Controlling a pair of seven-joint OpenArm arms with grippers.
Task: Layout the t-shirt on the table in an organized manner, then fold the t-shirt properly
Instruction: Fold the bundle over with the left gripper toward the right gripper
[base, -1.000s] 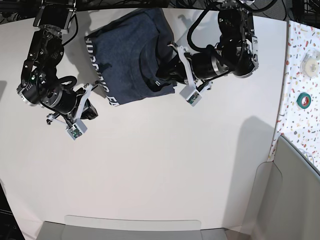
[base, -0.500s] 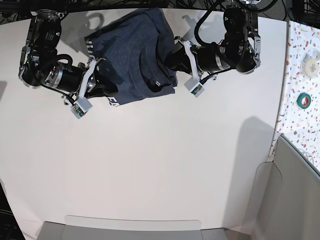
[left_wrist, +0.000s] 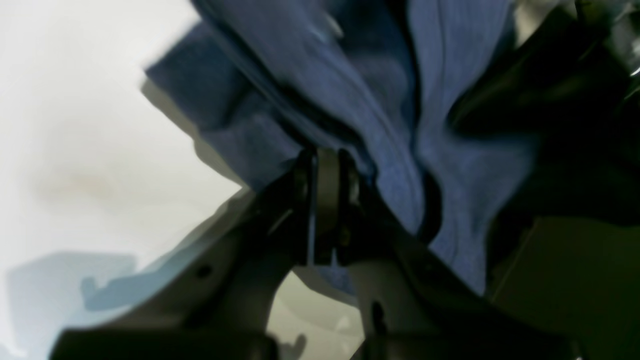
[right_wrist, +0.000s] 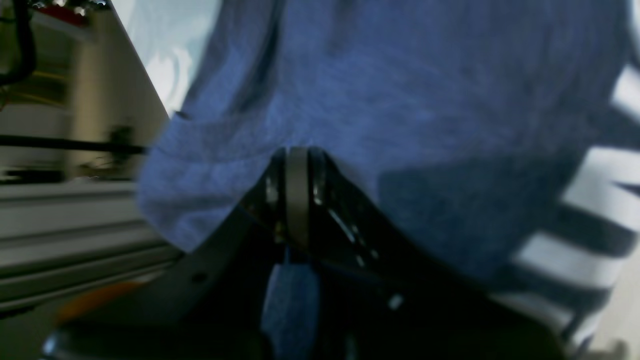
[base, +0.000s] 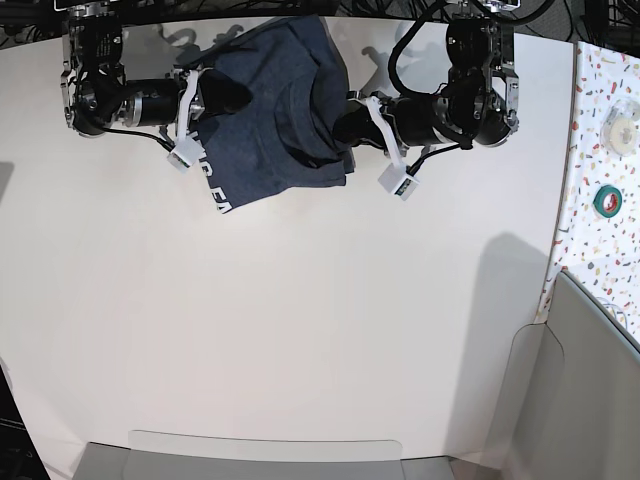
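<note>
The navy t-shirt (base: 270, 110) lies bunched at the far edge of the white counter (base: 300, 330), its white-lettered hem (base: 215, 190) angled toward the near side. The left gripper (base: 345, 125) is closed above folds at the shirt's right edge, and the right gripper (base: 215, 95) is closed on nothing above its left part, both jaws meeting with bare tips in front of the fabric in the wrist views. The rest of the counter spreads wide toward the near edge, bounded on the right by a speckled strip (base: 600, 150).
</note>
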